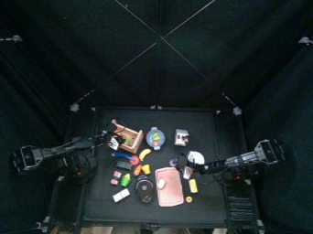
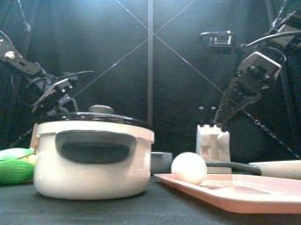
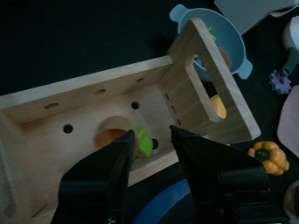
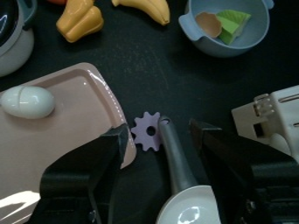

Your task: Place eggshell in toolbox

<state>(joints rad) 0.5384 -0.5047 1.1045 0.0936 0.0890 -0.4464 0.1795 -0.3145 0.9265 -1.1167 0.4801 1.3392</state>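
Curtains [image 1: 156, 55]: black, around a dark table [image 1: 95, 196].
Left gripper [image 3: 149, 138]: jaws wide, holding nothing, over toolbox [image 3: 70, 114].
Eggshell [image 3: 112, 138]: likely the orange round piece on the toolbox floor, between the jaws, beside a green bit [image 3: 142, 142].
Risk: catching shell or wall when lifting out, tipping toolbox.
Cause: jaw tips close to both.

A white egg [image 4: 26, 101] is lying on a pale pink tray [image 4: 82, 122]. A purple gear [image 4: 149, 132] is sitting beside the tray.
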